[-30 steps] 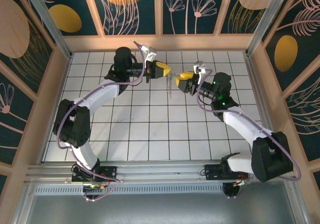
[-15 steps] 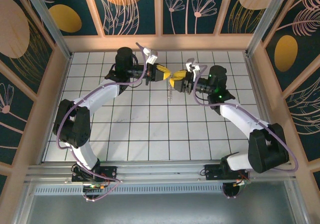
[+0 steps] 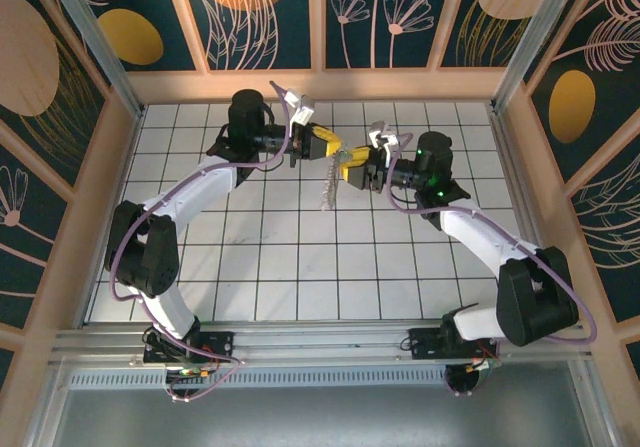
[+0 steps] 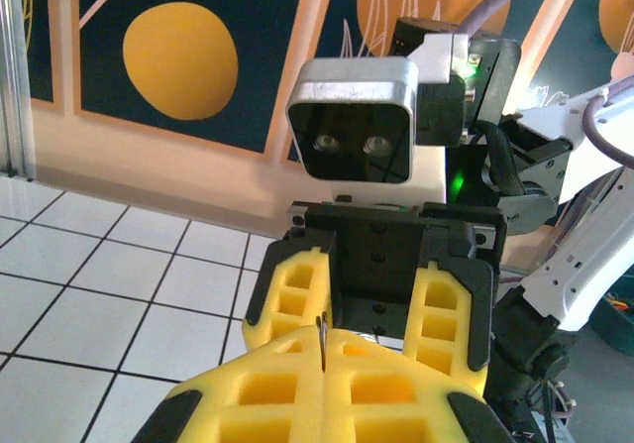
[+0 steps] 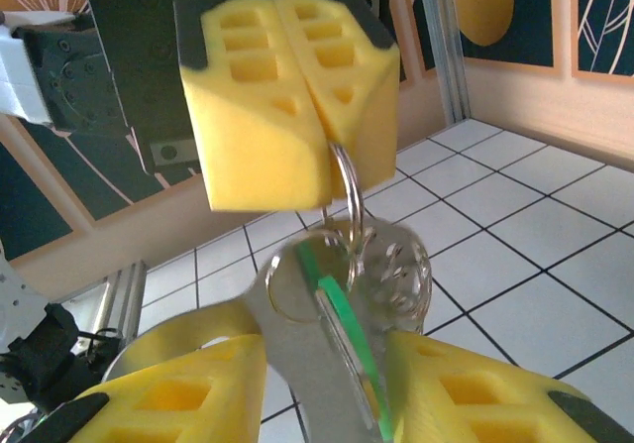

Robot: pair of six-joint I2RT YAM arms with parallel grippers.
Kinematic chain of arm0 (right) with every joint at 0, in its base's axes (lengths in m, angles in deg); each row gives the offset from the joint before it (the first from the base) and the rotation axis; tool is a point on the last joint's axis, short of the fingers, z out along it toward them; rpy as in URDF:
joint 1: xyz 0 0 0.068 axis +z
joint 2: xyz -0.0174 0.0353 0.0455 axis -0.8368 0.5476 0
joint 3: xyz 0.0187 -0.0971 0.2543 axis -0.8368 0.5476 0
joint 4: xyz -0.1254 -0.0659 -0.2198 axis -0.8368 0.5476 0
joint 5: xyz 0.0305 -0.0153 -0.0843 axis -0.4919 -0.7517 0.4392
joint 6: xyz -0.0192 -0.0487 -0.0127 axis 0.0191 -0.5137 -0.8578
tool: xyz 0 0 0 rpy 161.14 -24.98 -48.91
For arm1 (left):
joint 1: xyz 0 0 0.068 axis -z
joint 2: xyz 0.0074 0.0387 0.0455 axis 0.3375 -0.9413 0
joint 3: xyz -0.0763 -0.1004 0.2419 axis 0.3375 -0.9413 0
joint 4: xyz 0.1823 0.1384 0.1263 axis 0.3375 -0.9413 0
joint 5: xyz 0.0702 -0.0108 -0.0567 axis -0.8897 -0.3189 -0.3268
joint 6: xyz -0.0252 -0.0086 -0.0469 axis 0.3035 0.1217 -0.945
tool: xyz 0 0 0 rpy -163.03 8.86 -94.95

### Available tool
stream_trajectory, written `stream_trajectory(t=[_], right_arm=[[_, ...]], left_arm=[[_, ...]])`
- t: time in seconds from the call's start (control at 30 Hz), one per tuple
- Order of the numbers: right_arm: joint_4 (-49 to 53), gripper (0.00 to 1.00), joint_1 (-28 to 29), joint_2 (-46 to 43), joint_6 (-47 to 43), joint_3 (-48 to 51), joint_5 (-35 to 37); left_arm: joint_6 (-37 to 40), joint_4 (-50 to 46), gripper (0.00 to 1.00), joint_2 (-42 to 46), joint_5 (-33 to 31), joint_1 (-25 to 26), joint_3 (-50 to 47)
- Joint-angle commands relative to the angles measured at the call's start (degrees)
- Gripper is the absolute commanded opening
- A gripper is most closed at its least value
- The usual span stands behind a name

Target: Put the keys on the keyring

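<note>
My left gripper (image 3: 330, 148) is held above the far middle of the tiled floor, shut on the keyring (image 5: 348, 187), a thin silvery wire loop. The loop's edge pokes out between the shut yellow pads (image 4: 321, 330). Several silvery keys (image 5: 315, 356) hang from the ring, one with a bright green edge (image 5: 342, 316). In the top view they dangle as a long, thin strand. My right gripper (image 3: 347, 167) faces the left one at close range. The hanging keys fill the gap between its yellow fingers (image 5: 178, 403) and touch both pads.
The white tiled floor (image 3: 300, 257) is enclosed by wooden walls (image 3: 320, 85) at the back and sides. A metal rail (image 3: 320, 342) with both arm bases runs along the near edge.
My right gripper has moved left toward the left gripper and narrowed its fingers around the hanging keys. The keys now swing lower and to the left. The left gripper stays shut.
</note>
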Motion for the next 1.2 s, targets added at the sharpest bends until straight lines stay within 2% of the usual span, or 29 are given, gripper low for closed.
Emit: stream_trajectory(t=[0.0,0.13,0.33,0.7,1.17], right_arm=[[0.2,0.33,0.1,-2.0,-1.0,0.8,-2.3],[-0.2,0.17,0.0,-1.7,-0.8,0.7,-2.3],[-0.1,0.00,0.0,-1.5,-0.6,0.4,-2.0],[0.6,0.00,0.5,-1.8,0.2,0.6,1.6],[0.5,0.00,3.7,0.8,0.5,-2.4,4.9]], left_arm=[[1.0,1.0,0.00,1.7,1.3,0.3,2.1],[0.9,1.0,0.00,1.7,1.5,0.3,2.3],[1.0,0.9,0.00,1.7,1.2,0.4,2.2],[-3.7,9.6,0.00,3.9,-4.6,0.6,-2.5],[-4.2,10.6,0.00,4.2,-4.4,1.6,-3.6]])
